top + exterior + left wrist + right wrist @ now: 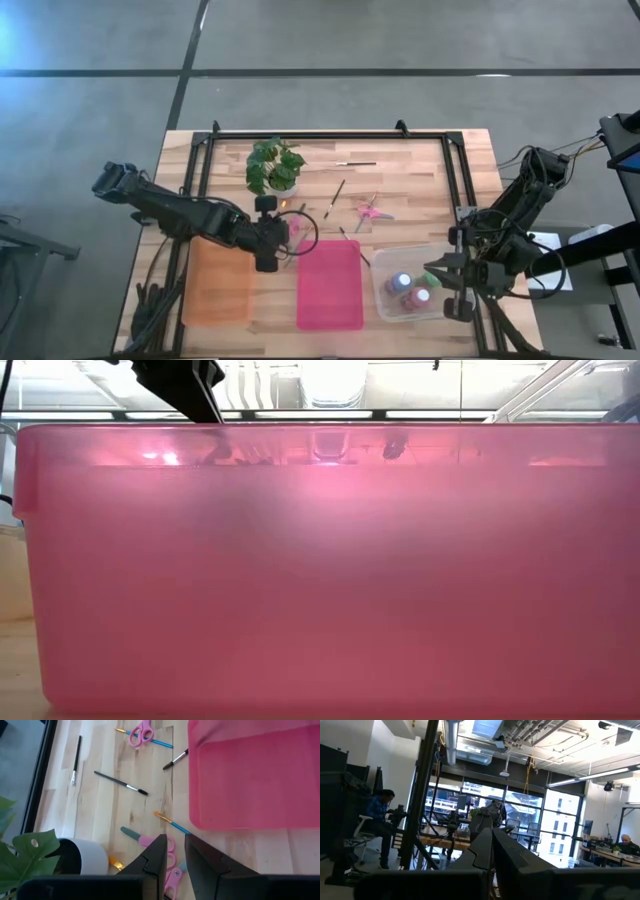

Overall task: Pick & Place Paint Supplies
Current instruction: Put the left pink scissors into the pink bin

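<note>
Visible are 3 pink scissors: two pairs [161,854] under the left gripper [175,851], whose narrowly parted fingers hold nothing, another [372,211] mid-table. 6 loose brushes lie around. 3 bottles [412,291] sit in the clear bin [386,262] at the right. The right gripper [432,272], clenched, hovers at that bin's right edge.

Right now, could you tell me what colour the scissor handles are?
Pink scissor handles; clearest in the left wrist view.
</note>
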Tool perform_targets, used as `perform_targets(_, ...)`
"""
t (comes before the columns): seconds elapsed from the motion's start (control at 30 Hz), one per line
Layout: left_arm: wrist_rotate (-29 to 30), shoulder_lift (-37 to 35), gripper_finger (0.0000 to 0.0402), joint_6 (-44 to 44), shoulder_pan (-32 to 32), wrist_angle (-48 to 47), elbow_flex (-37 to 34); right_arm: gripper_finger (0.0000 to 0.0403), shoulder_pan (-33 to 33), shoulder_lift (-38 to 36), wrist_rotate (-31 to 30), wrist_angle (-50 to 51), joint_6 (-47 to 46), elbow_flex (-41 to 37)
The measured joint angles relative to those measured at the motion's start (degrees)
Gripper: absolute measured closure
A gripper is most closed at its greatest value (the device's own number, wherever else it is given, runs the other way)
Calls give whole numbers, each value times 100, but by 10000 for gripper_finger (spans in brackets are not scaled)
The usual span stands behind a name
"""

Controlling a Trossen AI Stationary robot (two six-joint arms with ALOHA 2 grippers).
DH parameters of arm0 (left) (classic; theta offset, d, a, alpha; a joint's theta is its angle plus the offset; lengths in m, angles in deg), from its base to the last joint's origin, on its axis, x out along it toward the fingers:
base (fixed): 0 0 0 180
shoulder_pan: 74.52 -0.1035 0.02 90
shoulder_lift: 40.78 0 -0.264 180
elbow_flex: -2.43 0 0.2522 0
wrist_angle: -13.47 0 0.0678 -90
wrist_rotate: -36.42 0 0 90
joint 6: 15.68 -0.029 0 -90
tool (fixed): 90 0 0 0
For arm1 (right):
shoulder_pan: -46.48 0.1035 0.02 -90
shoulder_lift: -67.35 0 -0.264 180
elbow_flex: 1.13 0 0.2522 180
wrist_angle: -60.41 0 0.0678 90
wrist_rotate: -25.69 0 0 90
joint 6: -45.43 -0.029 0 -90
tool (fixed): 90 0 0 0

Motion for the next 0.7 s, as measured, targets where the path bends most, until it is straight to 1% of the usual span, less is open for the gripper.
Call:
perform_targets(0.13,-2,0,326,-188,0,58,0,394,0,-2,0,0,-13,0)
perform_targets(0.43,-22,-1,326,-279,48,89,-2,394,-2,-4,3,1,-3,0)
perform_targets(0.57,-20,-13,326,-351,44,-103,-4,394,-40,-26,61,-5,440,0)
perform_targets(0.6,-21,-15,326,-310,33,-151,-4,394,-59,-26,207,-9,471,0)
perform_targets(0.7,-24,-12,326,-101,24,-199,-35,394,-118,-26,1017,-2,409,0)
